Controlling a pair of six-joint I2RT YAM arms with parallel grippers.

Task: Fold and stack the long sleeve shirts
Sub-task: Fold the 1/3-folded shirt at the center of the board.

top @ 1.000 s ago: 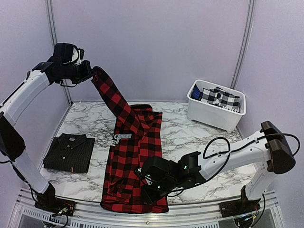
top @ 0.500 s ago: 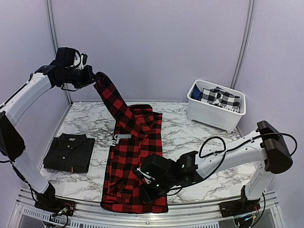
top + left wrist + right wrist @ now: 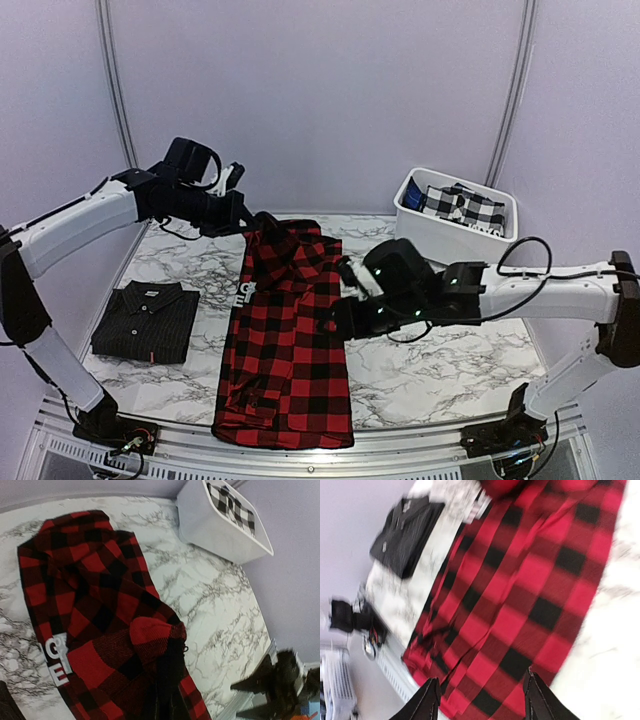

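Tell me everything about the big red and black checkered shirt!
The red-and-black checked shirt looks like soft flannel. It lies long and narrow on the marble table, with its sides folded in and wrinkles near the bottom hem. A white label with letters shows on its left edge. At the far end, a bunched-up piece of the fabric is pinched by the left gripper. The right gripper hovers open over its right edge, holding nothing.

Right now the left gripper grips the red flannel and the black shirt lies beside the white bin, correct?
No. The top view shows the black shirt on the left, far from the white bin. The left gripper grips the red flannel.
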